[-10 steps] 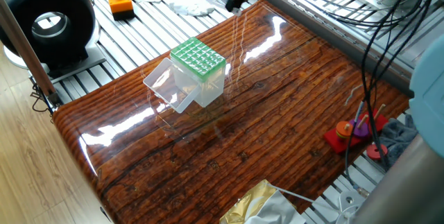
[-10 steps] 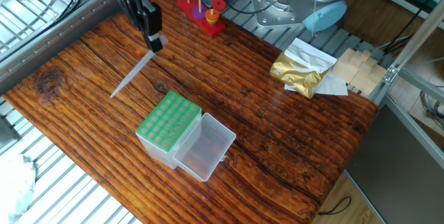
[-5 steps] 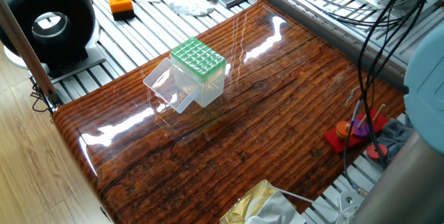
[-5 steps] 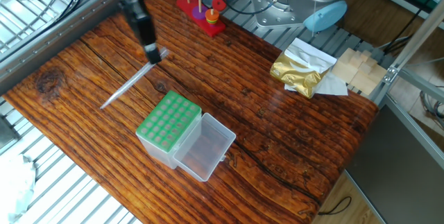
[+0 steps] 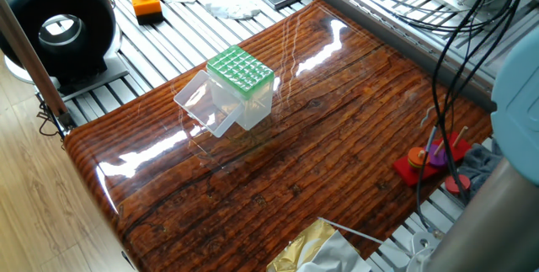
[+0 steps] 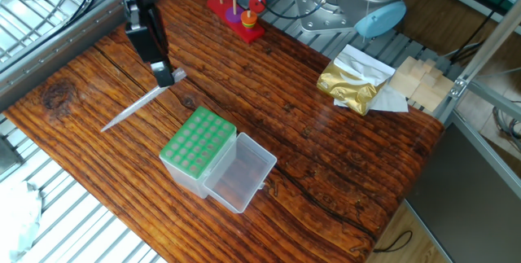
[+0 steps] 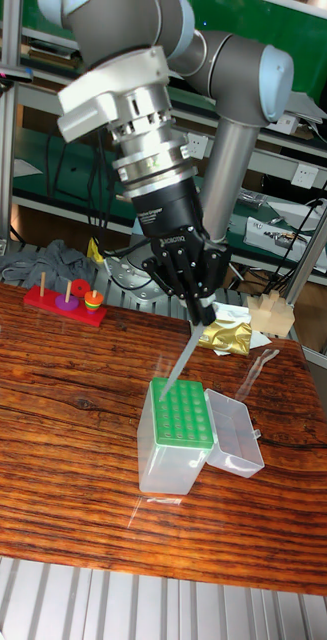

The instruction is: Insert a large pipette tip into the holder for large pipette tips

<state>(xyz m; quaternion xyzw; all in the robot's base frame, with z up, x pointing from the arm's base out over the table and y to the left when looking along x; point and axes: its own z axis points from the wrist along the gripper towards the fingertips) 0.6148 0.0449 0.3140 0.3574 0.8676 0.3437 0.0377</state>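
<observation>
End effector (image 6: 165,76) at upper left grips the tip (image 6: 130,109), which slants over the table (image 6: 326,157), seemingly clear of the holder (image 6: 198,151).

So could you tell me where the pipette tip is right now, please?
In the other fixed view, the pipette tip slants from the gripper above the table, left of the green-topped holder, not in it yet.

The holder for large pipette tips (image 6: 198,150) stands mid-table with its clear lid (image 6: 238,172) flung open toward four o'clock, blocking that side. Above the green grid the air is free. The gripper (image 6: 163,74) hangs at about eleven o'clock from the box, the large pipette tip (image 6: 132,108) slanting out of its closed fingers. The ring toy (image 6: 238,15) sits well apart at twelve, the gold bag (image 6: 352,85) at two.
</observation>
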